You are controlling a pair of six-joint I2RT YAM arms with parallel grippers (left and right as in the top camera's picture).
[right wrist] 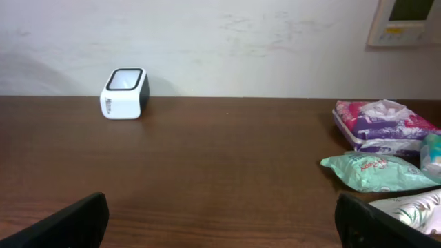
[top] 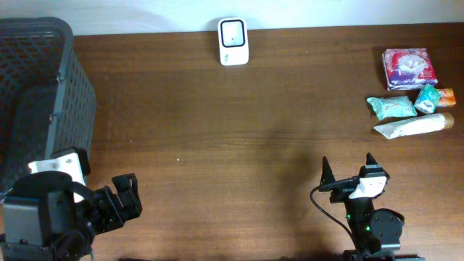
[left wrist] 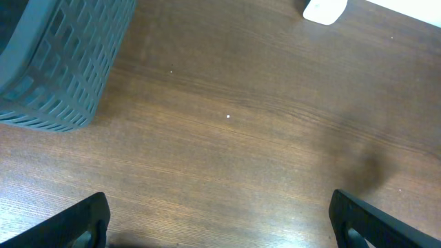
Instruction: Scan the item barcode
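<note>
The white barcode scanner [top: 233, 41] stands at the table's far edge, its dark window facing up; the right wrist view has it far to the left [right wrist: 125, 94]. Several packaged items lie at the right: a pink and purple pack [top: 409, 68], a green packet [top: 391, 107] and a white tube [top: 413, 125]. My right gripper [top: 348, 168] is open at the front edge, well short of them, with nothing between its fingers [right wrist: 76, 224]. At the front left, my left gripper [top: 129, 196] is open and empty over bare wood [left wrist: 219, 220].
A dark grey slatted basket [top: 36, 94] fills the left side, just beyond the left arm, and shows in the left wrist view [left wrist: 62, 62]. A small teal packet [top: 428, 96] and an orange one [top: 447, 96] lie among the items. A wall runs behind the table.
</note>
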